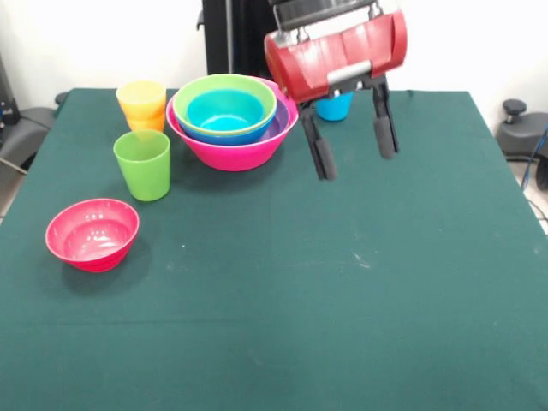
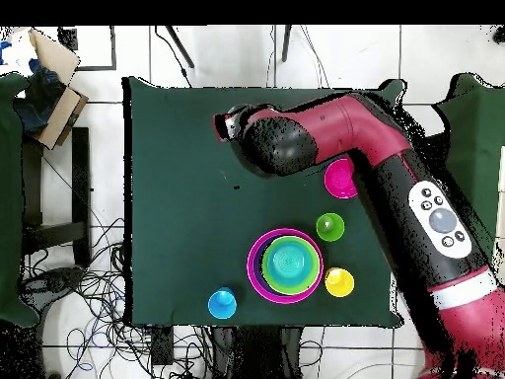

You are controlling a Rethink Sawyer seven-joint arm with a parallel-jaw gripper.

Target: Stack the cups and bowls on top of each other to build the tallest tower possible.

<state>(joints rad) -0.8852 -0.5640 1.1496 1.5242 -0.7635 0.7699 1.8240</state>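
A pile of nested bowls stands at the back left. The large pink bowl (image 1: pixel 231 151) is outermost, with a purple rim (image 1: pixel 285 121), a blue bowl, a light green bowl (image 1: pixel 224 86) and a light blue bowl (image 1: pixel 224 111) inside. It also shows in the overhead view (image 2: pixel 286 262). No orange bowl shows. A yellow cup (image 1: pixel 141 96) sits in an orange cup (image 1: pixel 148 122) left of the pile. The green cup (image 1: pixel 143 164) and the red-pink bowl (image 1: pixel 92 233) stand alone. The blue cup (image 1: pixel 334 108) is behind my gripper (image 1: pixel 354 147), which is open, empty, above the table, right of the pile.
The arm (image 2: pixel 395 168) reaches across the table's right side in the overhead view, beside the red-pink bowl (image 2: pixel 340 178) and green cup (image 2: pixel 330 227). A cardboard box (image 2: pixel 51 69) and cables lie on the floor beyond the table's edge.
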